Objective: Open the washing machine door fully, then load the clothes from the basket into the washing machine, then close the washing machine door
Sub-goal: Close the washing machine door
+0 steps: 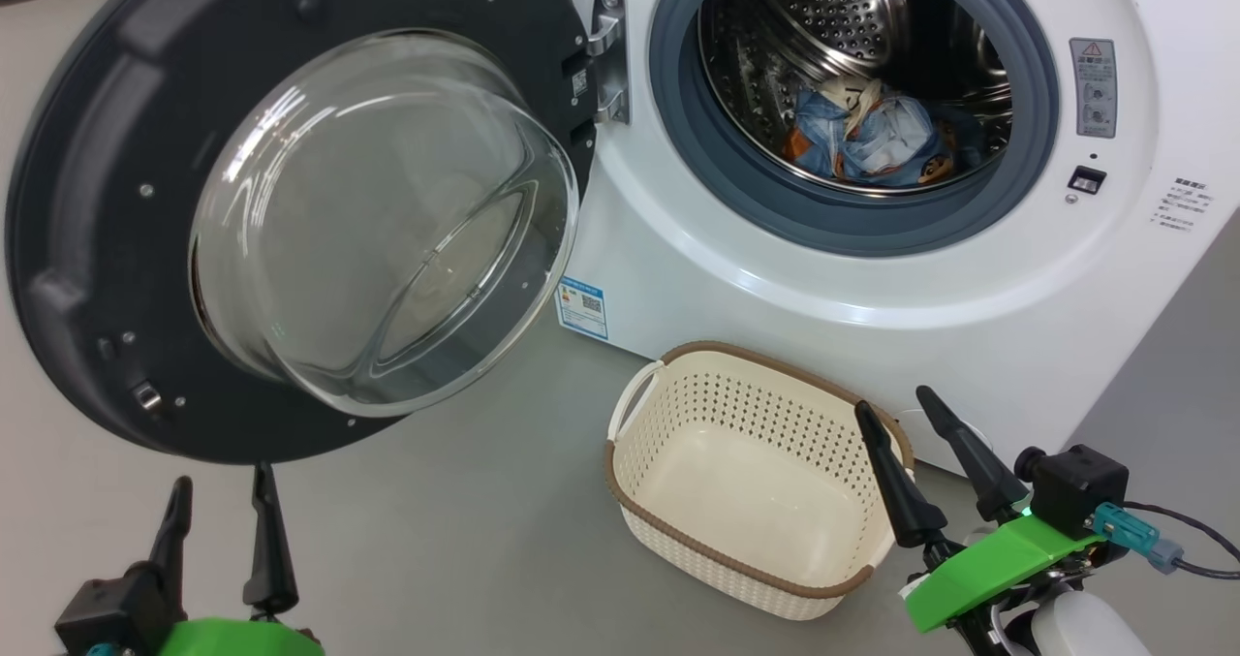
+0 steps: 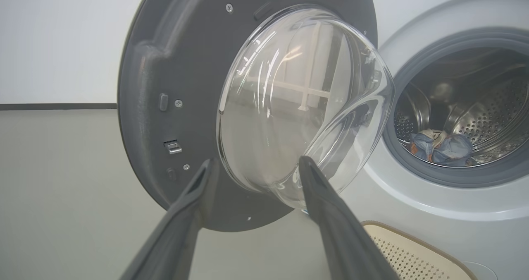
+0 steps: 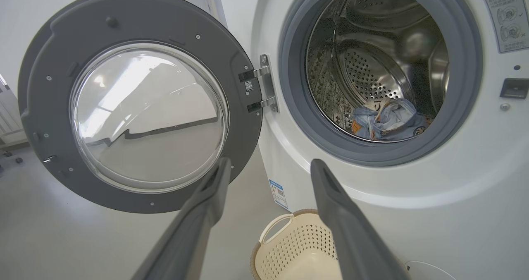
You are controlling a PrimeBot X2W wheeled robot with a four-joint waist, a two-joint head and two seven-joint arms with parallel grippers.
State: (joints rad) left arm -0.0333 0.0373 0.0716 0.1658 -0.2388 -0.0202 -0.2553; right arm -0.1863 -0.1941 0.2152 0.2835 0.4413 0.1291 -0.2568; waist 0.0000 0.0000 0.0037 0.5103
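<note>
A: Door position?

B: The washing machine door [image 1: 87, 201] stands swung wide on its hinge [image 1: 608, 55], left of the washing machine [image 1: 775, 278]. Its glass bowl bulges toward the near side.

A: Clothes?

B: The clothes [image 1: 872, 142] lie in a bunched heap low in the steel drum [image 1: 843, 16], behind the grey rubber ring [image 1: 678, 152]. Blue fabric with orange patches and some cream.

A: Basket?

B: The basket [image 1: 678, 530] sits on the floor [image 1: 465, 540], near the front of the machine and right of the blue label [image 1: 582, 307]. Its bare bottom shows.

A: Claws?

B: The left gripper [image 1: 221, 482] is at the near left, below the door's lower rim. Its fingers are spread wide, gripping nothing and clear of the door. The right gripper [image 1: 893, 402] is at the near right, over the basket's right end. Its fingers are equally wide apart and nothing is held. I can't tell whether it touches the rim.
</note>
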